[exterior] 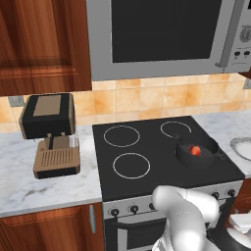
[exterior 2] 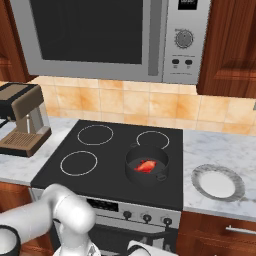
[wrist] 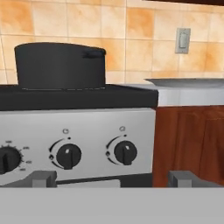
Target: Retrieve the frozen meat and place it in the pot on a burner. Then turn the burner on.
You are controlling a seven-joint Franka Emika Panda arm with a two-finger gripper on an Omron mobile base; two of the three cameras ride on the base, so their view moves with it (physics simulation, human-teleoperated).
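Observation:
The black pot (exterior: 184, 157) (exterior 2: 141, 178) stands on the stove's front right burner, with the red-pink frozen meat (exterior: 195, 150) (exterior 2: 146, 165) lying inside it. In the hand view the pot (wrist: 60, 65) rises above the stove's front edge and hides the meat. My gripper (wrist: 114, 178) is open, low in front of the stove's control panel, its fingertips (wrist: 43, 177) spread wide. Two black knobs (wrist: 68, 155) (wrist: 125, 152) face it straight ahead, and a third knob (wrist: 6, 159) sits at the left edge.
A pale grey dish (exterior 2: 217, 182) (exterior: 242, 147) (wrist: 188, 81) rests on the marble counter right of the stove. A coffee machine (exterior: 51, 135) (exterior 2: 22, 120) stands on the left counter. A microwave (exterior 2: 115, 35) hangs above. A wooden cabinet door (wrist: 188, 144) is right of the panel.

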